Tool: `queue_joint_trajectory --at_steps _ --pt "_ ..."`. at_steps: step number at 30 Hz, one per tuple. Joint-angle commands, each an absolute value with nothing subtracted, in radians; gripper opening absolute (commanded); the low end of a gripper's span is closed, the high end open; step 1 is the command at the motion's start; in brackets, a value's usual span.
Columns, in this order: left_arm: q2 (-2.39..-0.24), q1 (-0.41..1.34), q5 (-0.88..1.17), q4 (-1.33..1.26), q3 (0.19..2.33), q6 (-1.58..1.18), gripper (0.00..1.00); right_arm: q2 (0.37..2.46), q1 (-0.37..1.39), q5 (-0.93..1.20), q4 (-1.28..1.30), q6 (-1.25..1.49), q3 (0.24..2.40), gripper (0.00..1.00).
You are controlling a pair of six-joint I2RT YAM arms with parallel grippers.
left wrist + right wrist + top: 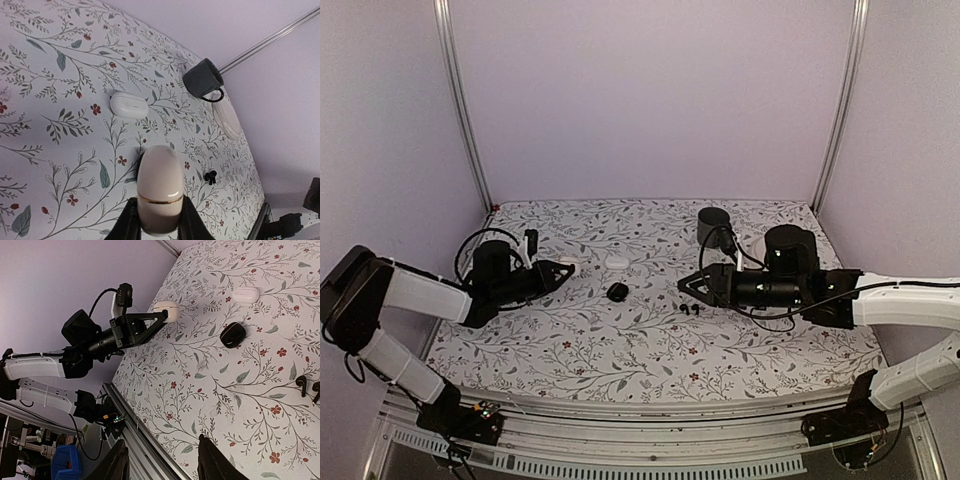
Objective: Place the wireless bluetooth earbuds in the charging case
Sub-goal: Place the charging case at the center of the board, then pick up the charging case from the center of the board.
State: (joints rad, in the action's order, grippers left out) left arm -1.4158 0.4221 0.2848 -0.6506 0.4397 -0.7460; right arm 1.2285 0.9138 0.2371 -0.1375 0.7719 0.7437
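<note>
Case (160,180), glossy cream oval, in left gripper (159,220), black earbuds (690,310) loose

On the desk (650,350), black earbuds (690,309) lay just beside the right gripper (685,287); the left gripper (566,267) held a pale case (571,262).

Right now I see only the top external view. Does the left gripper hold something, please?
Observer: Yes. In the left wrist view the left gripper is shut on a cream case with a gold band.
Operator: Is that case open?
Observer: No, in that view its lid is closed.
Operator: And the right gripper?
Observer: The right wrist view shows the right gripper open and empty.
</note>
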Motion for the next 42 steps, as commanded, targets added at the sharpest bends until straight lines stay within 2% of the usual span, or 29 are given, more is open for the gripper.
queue_joint_trajectory --at_steps 1,3,7,12,16,18,21,26,30,36,42 --pt "-1.574 0.384 0.431 -0.656 0.543 -0.786 0.0 1.232 0.915 0.237 -0.161 0.783 0.725 0.48" --pt "-1.626 0.378 0.446 -0.637 0.581 -0.781 0.03 1.226 0.915 0.236 -0.167 0.782 0.713 0.48" --pt "-1.711 0.362 0.437 -0.516 0.662 -0.744 0.21 1.212 0.916 0.235 -0.195 0.792 0.689 0.48" --pt "-1.78 0.339 0.438 -0.417 0.729 -0.709 0.37 1.208 0.914 0.234 -0.209 0.791 0.677 0.48" --pt "-1.774 0.331 0.4 -0.324 0.76 -0.667 0.66 1.195 0.916 0.243 -0.208 0.791 0.662 0.48" --pt "-1.704 0.326 0.324 -0.298 0.726 -0.647 0.72 1.179 0.915 0.243 -0.196 0.788 0.657 0.48" --pt "-1.577 0.326 0.215 -0.26 0.674 -0.608 0.75 1.136 0.915 0.222 -0.16 0.78 0.639 0.49" --pt "-1.48 0.42 0.169 -0.207 0.676 -0.538 0.72 1.072 0.914 0.166 -0.106 0.776 0.607 0.51" --pt "-1.564 0.525 0.101 -0.131 0.77 -0.497 0.68 1.065 0.915 0.133 -0.064 0.758 0.623 0.51" --pt "-1.708 0.661 -0.021 -0.087 0.892 -0.47 0.71 1.093 0.915 0.134 -0.049 0.75 0.641 0.51" --pt "-1.811 0.705 -0.09 -0.031 0.986 -0.448 0.69 1.085 0.914 0.124 -0.036 0.751 0.637 0.51"
